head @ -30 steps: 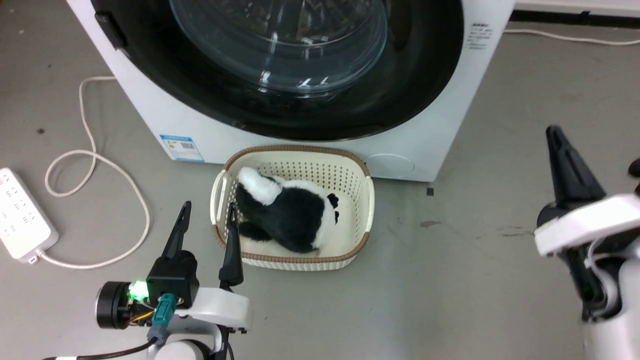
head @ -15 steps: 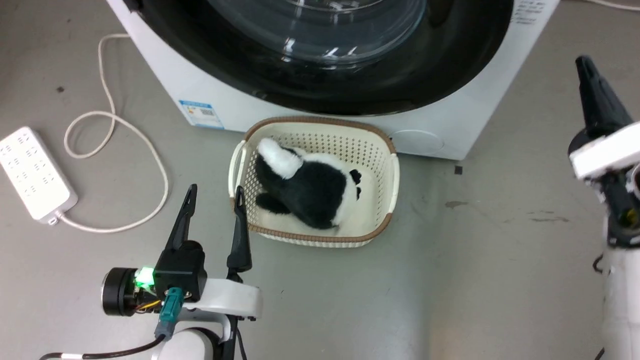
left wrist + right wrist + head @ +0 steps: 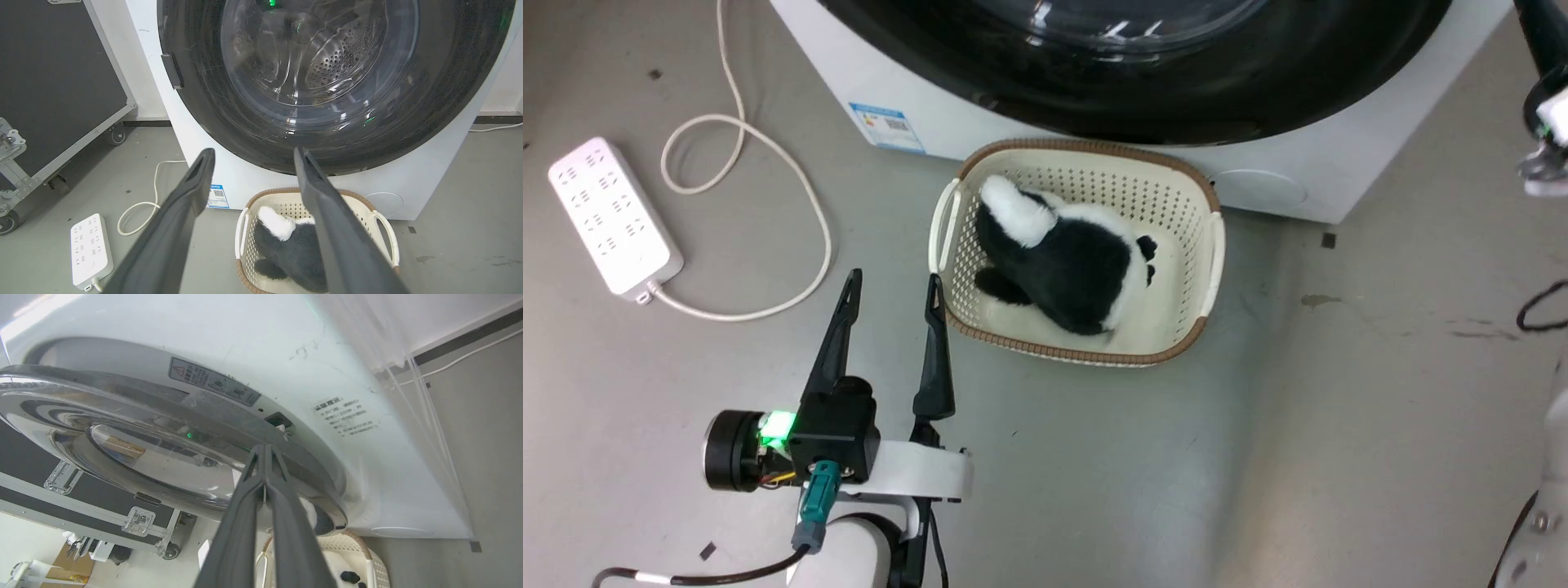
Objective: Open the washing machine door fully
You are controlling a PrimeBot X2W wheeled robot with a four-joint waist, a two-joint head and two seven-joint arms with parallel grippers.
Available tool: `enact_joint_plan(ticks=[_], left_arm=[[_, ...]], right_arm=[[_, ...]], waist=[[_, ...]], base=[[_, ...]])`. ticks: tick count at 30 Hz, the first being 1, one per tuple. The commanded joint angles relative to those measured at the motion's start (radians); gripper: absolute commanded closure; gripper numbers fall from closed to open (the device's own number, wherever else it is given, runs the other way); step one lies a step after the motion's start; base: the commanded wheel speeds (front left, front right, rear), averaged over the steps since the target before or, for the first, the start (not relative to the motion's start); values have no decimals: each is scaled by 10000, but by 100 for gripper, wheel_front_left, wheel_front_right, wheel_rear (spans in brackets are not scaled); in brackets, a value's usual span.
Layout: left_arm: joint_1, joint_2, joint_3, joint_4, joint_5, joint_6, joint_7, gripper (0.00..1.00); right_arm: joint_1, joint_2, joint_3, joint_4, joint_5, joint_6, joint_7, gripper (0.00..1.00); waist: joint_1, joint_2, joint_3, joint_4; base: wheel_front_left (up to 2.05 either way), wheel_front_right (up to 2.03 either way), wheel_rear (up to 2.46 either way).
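Observation:
The washing machine door [image 3: 229,114] is a glossy black ring around a bulging glass bowl [image 3: 318,61], and it spans most of the white machine [image 3: 261,183]. Its lower arc [image 3: 1143,98] runs along the top of the head view. My right gripper [image 3: 265,447] is shut with nothing between its fingers, and its tips are at the door's right rim [image 3: 135,416], just below a small dark latch slot [image 3: 279,419]; I cannot tell whether they touch. That gripper [image 3: 1538,28] sits at the upper right edge of the head view. My left gripper [image 3: 894,278] hangs open low over the floor.
A cream basket [image 3: 1213,245] holding a black-and-white plush toy [image 3: 1070,261] stands on the floor right under the door. A white power strip [image 3: 613,216] and its looped cable [image 3: 768,163] lie to the left. A black wheeled case [image 3: 53,81] stands left of the machine.
The head camera has moved, shifting the whole picture. My right gripper has moved from beside the machine to the door's right rim. The left gripper holds its place.

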Motion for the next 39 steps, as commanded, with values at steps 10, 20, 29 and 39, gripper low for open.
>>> enact_joint_plan(ticks=[10, 20, 29, 39], left_arm=[[-319, 11, -306, -115, -88, 309, -280, 0], [-584, -5, -628, -166, -151, 575, -490, 0], [-656, -8, -763, -90, -156, 770, -677, 0], [-243, 161, -667, 165, -100, 709, -751, 0]], right_arm=[[-2120, 19, -1236, 1633, 598, -4, 1703, 100], [-3684, -18, -2355, 2763, 517, -6, 3200, 100], [-3438, 142, -3081, 2956, 495, -7, 4825, 100], [-1279, 639, -3103, 2053, 876, -7, 5965, 100]], waist=[[-1, 0, 577, 390], [-1, 0, 1058, 735], [-1, 0, 824, 790], [-1, 0, -382, 443]], base=[[0, 0, 0], [0, 0, 0], [0, 0, 0], [0, 0, 0]])
